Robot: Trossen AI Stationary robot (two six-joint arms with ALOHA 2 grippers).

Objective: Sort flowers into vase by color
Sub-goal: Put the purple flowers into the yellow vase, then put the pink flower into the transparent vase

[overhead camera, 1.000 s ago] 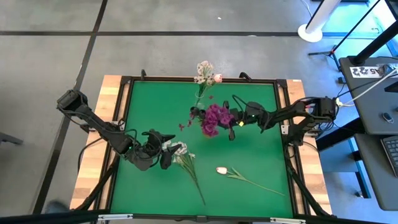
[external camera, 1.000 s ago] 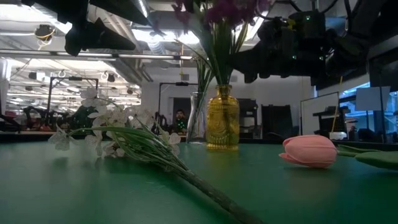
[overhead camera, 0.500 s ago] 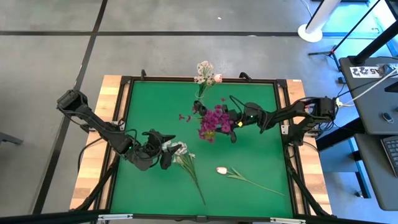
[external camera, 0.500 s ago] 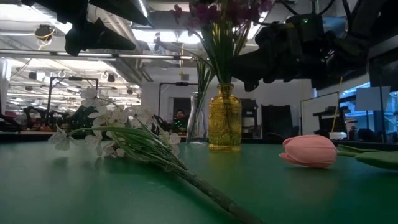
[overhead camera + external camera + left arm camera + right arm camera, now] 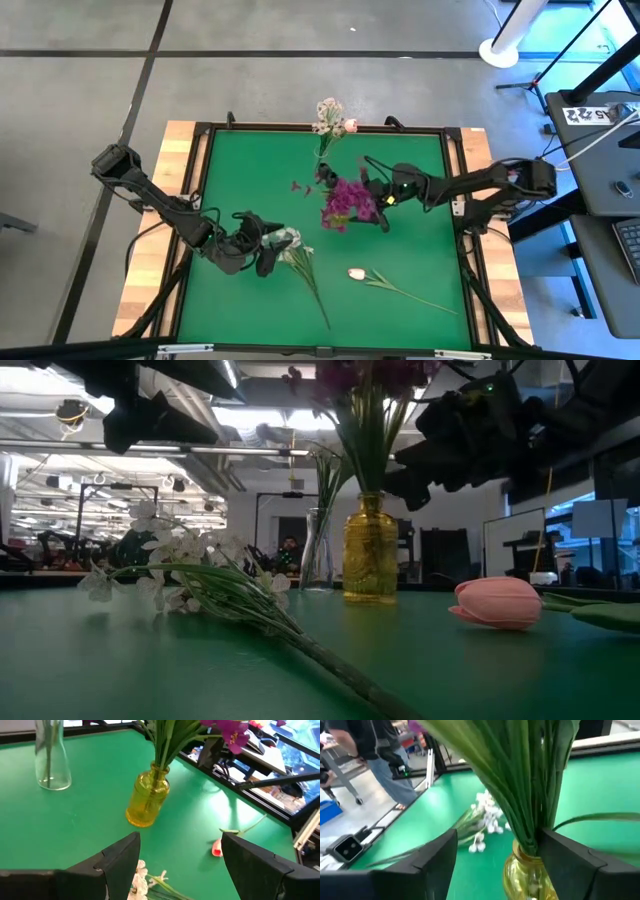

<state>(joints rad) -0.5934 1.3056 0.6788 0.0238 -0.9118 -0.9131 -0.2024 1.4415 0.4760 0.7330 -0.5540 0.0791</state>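
Magenta-purple bushy flowers stand in the amber yellow glass vase mid-bench; I see my right gripper beside them, fingers wide, gripping nothing. Left gripper hovers with fingers wide over the white blossom spray lying on the green bench. Pale pink tulip bud lies nearby. Clear glass vase holds a stem.

Flowers in vase, mid-table
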